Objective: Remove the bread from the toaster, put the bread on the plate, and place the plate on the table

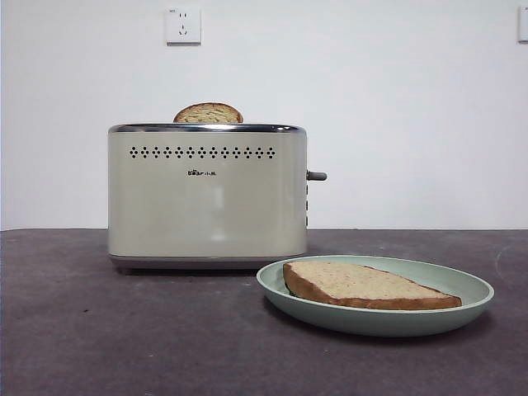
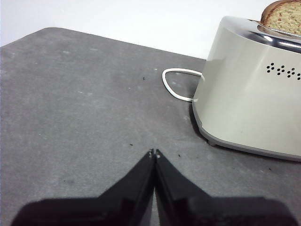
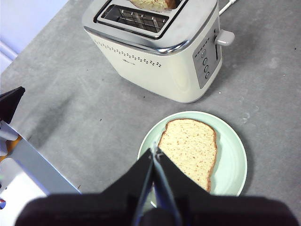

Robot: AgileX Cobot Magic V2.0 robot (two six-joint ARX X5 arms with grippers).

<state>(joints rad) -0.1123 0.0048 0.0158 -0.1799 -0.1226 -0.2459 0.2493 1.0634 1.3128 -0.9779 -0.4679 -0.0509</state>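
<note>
Left gripper [image 2: 154,153]: jaws together, empty, low over bare worktop [image 2: 84,108]. Toaster [image 2: 254,99] stands off to its side, apart; a white cord [image 2: 176,84] loops just behind the toaster's near corner. Risk: a sweep toward the toaster could snag the cord or nudge the body.

Toaster, front: one narrower dome-topped slice [image 1: 208,113] stands in the rear slot; near slot looks vacant from above.

Right gripper [image 3: 155,153]: jaws together, gripping nothing, hovering above the plate [image 3: 233,165]. The bread [image 3: 190,148] lies flat in the plate, directly below and just ahead of the tips; the plate rests on the worktop, near the toaster's front, not touching.

Judgement: task appears incomplete. Risk: a descent would press the bread or tip the rim.
</note>
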